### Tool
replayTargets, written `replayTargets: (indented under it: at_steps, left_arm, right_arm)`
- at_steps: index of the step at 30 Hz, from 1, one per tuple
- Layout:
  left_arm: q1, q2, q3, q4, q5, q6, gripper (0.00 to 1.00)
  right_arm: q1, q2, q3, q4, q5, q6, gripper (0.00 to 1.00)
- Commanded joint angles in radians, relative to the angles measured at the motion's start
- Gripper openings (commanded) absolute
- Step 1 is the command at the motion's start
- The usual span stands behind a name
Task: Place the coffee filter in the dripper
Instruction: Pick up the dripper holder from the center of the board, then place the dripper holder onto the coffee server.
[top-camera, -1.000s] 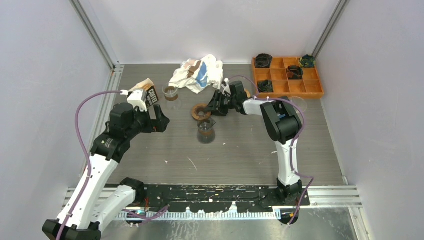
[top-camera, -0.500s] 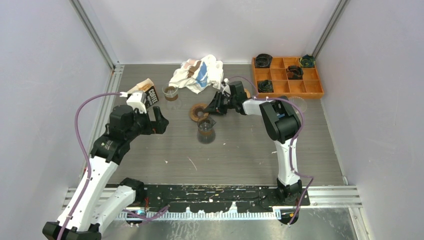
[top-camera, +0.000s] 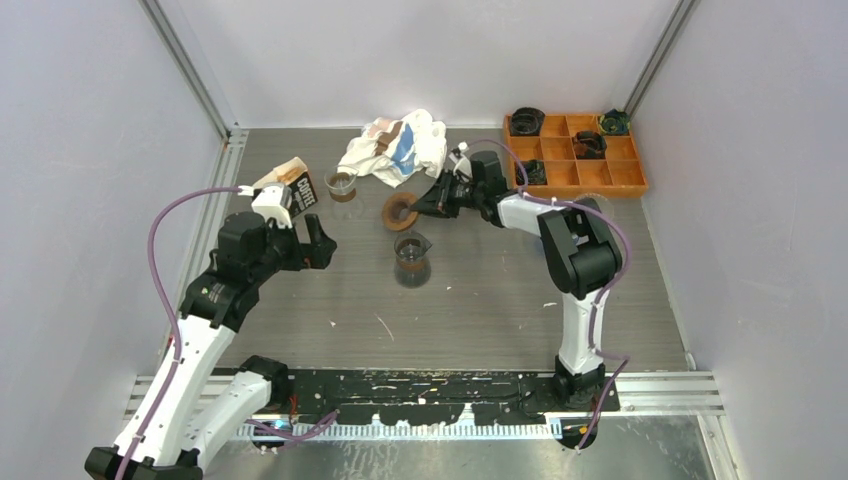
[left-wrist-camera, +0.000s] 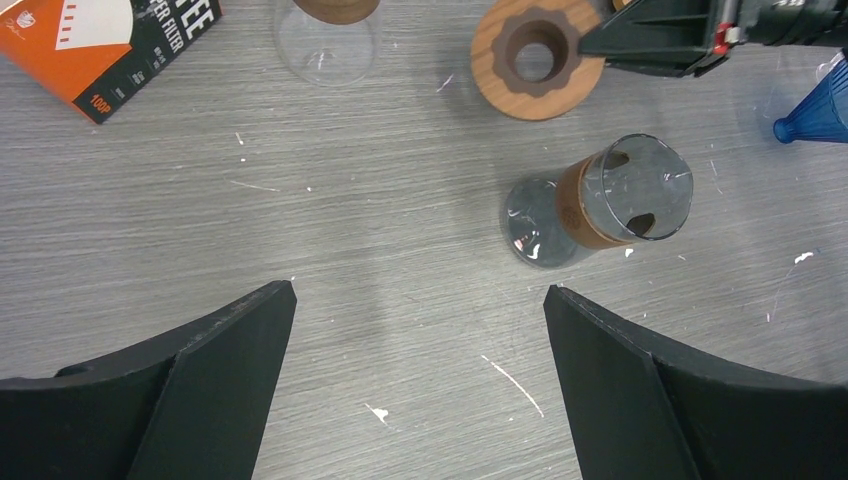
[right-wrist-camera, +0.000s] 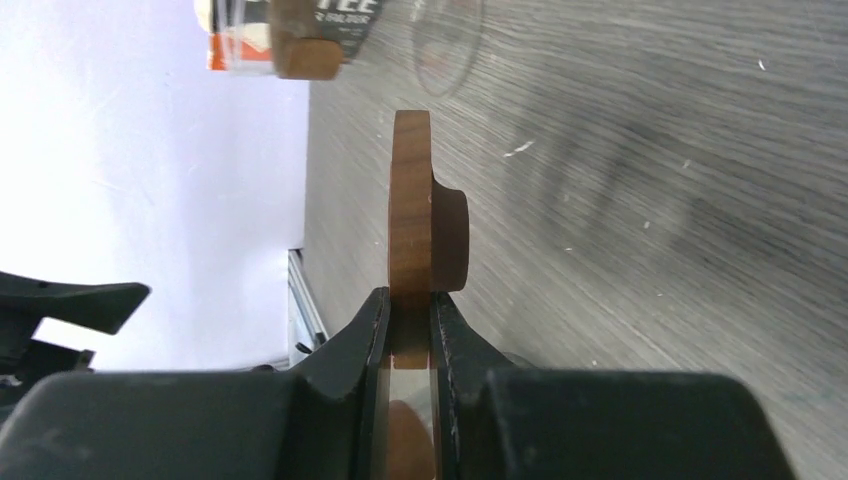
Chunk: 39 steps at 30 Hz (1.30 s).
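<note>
Left gripper (left-wrist-camera: 417, 300) first: its wrist cam only catches two black fingers, cut off at the bottom edge. They're spread wide with nothing between them, and the arm is bent at the elbow over the table's left side. Just past it stands the glass carafe (left-wrist-camera: 600, 200), upright. Next is the wooden ring (right-wrist-camera: 410, 200). The right gripper (right-wrist-camera: 408, 300) is pinching its rim, with that arm stretched out leftward. Can't tell if the ring is clear of the table. The coffee filter box (top-camera: 298, 185) lies far left beside the glass dripper (top-camera: 341, 185); both are clipped in the left wrist cam. The blue funnel (left-wrist-camera: 815, 105) only shows in that view. Cloth (top-camera: 395, 145) and orange tray (top-camera: 605, 175) sit at the back.
</note>
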<state>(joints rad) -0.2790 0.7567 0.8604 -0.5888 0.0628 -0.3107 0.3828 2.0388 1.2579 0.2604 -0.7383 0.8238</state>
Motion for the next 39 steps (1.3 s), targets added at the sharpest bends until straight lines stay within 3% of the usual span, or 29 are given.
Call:
replayTargets:
  at_steps: [1,23,39]
  left_arm:
    - [0.007,-0.02,0.0,0.03,0.003,-0.002,0.99]
    - [0.015,-0.067,-0.013,0.037,0.016,-0.015,0.99]
    - [0.018,-0.072,-0.016,0.042,0.033,-0.018,0.99]
  right_arm:
    - [-0.019,-0.135,-0.022,0.08,-0.038,0.04,0.02]
    - [-0.022,-0.553,-0.276,0.073,-0.071,0.167,0.03]
    - [0.072,-0.565,-0.449,0.215,-0.024,0.265,0.05]
